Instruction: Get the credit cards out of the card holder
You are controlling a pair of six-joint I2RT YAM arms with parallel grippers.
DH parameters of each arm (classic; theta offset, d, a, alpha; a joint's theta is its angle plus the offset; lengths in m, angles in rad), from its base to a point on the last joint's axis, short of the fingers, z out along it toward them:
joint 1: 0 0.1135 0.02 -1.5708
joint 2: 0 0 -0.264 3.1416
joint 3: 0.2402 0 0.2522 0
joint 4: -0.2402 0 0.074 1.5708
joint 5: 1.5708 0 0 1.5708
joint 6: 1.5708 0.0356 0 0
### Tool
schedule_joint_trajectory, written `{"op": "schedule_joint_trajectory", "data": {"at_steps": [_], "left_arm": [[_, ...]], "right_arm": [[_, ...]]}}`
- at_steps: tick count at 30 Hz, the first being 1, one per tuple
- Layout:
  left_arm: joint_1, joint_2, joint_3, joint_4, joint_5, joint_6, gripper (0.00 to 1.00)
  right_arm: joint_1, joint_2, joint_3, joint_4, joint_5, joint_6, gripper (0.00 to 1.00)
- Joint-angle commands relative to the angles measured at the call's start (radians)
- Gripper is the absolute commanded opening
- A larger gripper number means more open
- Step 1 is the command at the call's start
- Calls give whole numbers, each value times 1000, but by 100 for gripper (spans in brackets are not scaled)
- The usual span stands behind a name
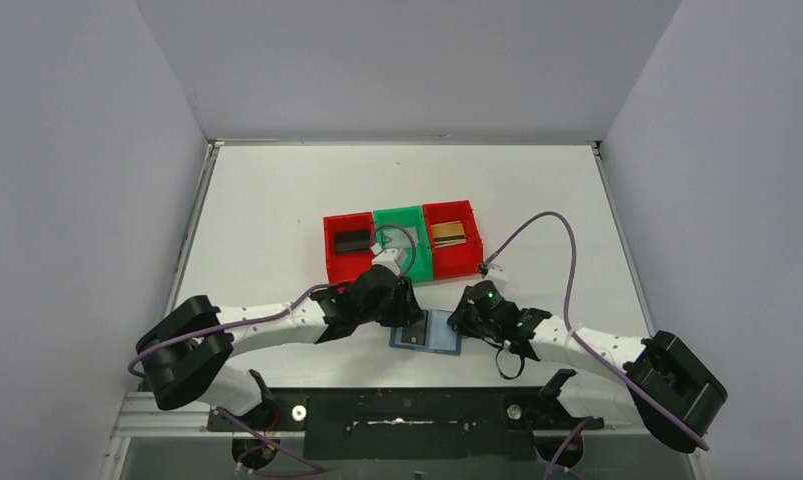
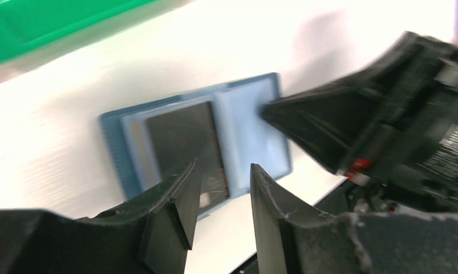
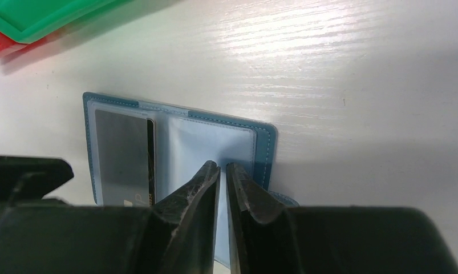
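- The bench (image 1: 277, 200) is white.
- An open blue card holder (image 1: 429, 333) lies flat by the near edge.
- Farther back, the left red bin (image 1: 329, 250), green bin (image 1: 398, 214) and right red bin (image 1: 474, 245) touch in a row.

We see a teal-blue card holder (image 3: 264, 149) with paler blue pockets, a dark grey card (image 3: 121, 151), and a white, faintly grained table (image 3: 340, 68). The left red bin (image 1: 347, 268), green bin (image 1: 397, 211) and right red bin (image 1: 455, 266) are plain. The left end effector (image 2: 223, 171) and right end effector (image 3: 222, 168) are black.

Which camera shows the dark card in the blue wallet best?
Right wrist view: the dark card is sharp in its pocket. Left wrist view blurs it; the top view shows only a speck.
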Motion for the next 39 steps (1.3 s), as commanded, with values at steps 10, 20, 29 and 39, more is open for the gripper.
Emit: {"op": "schedule_joint_trajectory", "data": {"at_steps": [10,20,29,39], "left_arm": [[12,49,-65,-13,-40,6,38],[1,46,-90,-26,-49,-11,30],[-1,53,-84,-34,-37,3,30],[-29,123,-12,-115,-77,19,17]], "right_arm": [[26,28,58,119,-103,-60,18],[68,142,72,204,-114,20,29],[85,153,10,285,-102,105,30],[92,155,9,297,-89,106,13]]}}
